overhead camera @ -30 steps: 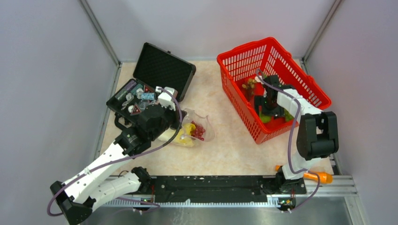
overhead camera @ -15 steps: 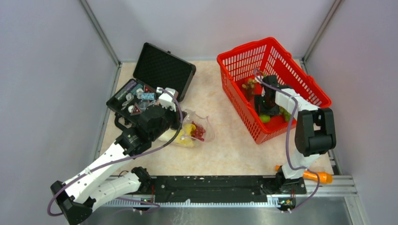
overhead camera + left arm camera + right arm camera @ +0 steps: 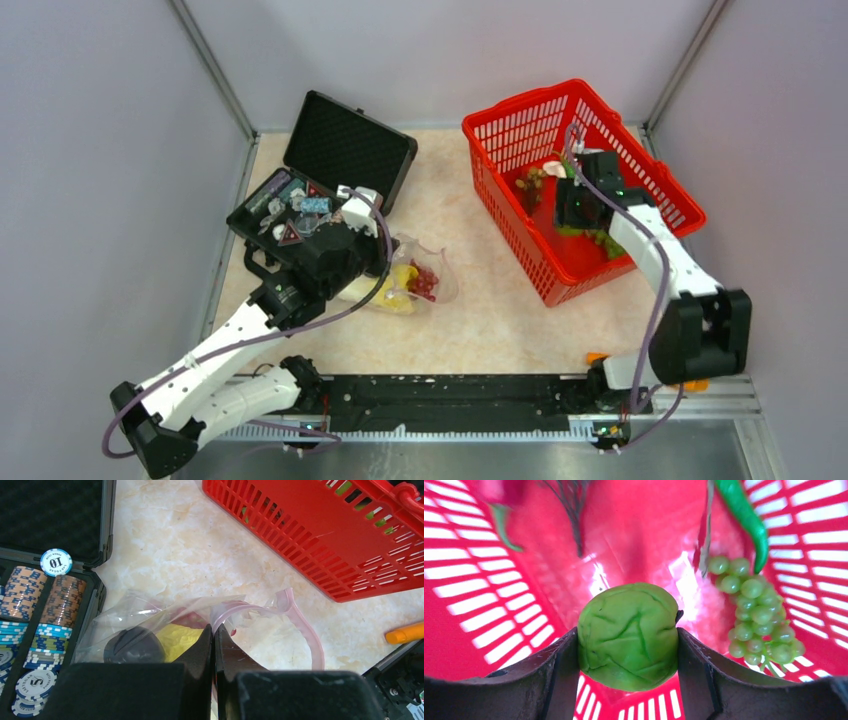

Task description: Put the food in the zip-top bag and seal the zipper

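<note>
One poker chip [image 3: 56, 562], standing against the black case [image 3: 345, 150] far to the left of the red basket [image 3: 512, 215], reads 10 with small rim lettering too fine to read; a chip low in the same case shows a 5.

The zip-top bag [image 3: 145, 620] lies on the table [image 3: 480, 310] left of the basket, between it and the case; a bare strip of marbled table separates the bag's mouth from the basket's near-left wall; the zipper [image 3: 300, 625] curls up in a loose pink loop toward the basket; inside the bag sit the yellow leafy bunch [image 3: 400, 280] and red-purple grapes [image 3: 423, 280].

The left gripper [image 3: 215, 635] has its fingers pressed together, pinching the bag's plastic at the mouth edge; its arm runs from the near left corner diagonally toward the basket, wrist low over the bag.

The right gripper [image 3: 626, 632] is down inside the basket, pinching a green round fruit [image 3: 624, 650] between both fingers; green grapes [image 3: 756, 615] lie on the basket floor just right of it; the basket's slatted walls stand close on either side; the arm's elbow stands outside the basket's near-right corner, forearm sloping over the rim.
</note>
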